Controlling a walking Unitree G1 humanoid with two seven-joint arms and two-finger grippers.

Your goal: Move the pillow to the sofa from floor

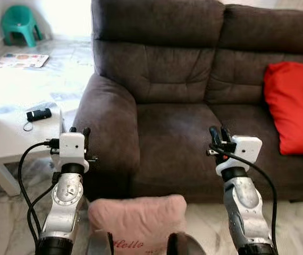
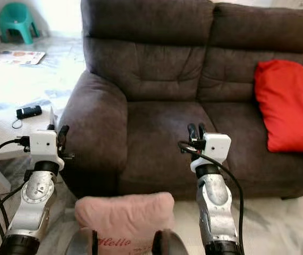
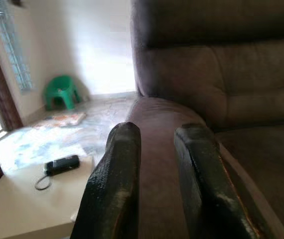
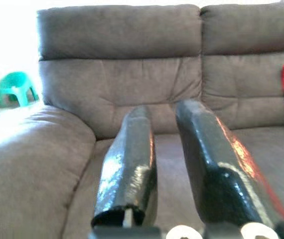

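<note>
Pink pillow [image 1: 138,220] on floor, below both tools

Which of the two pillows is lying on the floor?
The pink pillow, lying on the floor before the sofa; the red pillow rests on the sofa seat.

Both arms are silver metal with rounded, jointed housings. The left arm [image 1: 64,204] carries a round plate ringed with small screws, and black cables loop beside it to a plug at its white wrist block. The right arm [image 1: 243,204] has a smooth silver shell, a black cable curving over it, and a white wrist block too. The left gripper [image 3: 157,164] and right gripper [image 4: 164,149] have long black fingers, textured and glossy.
</note>
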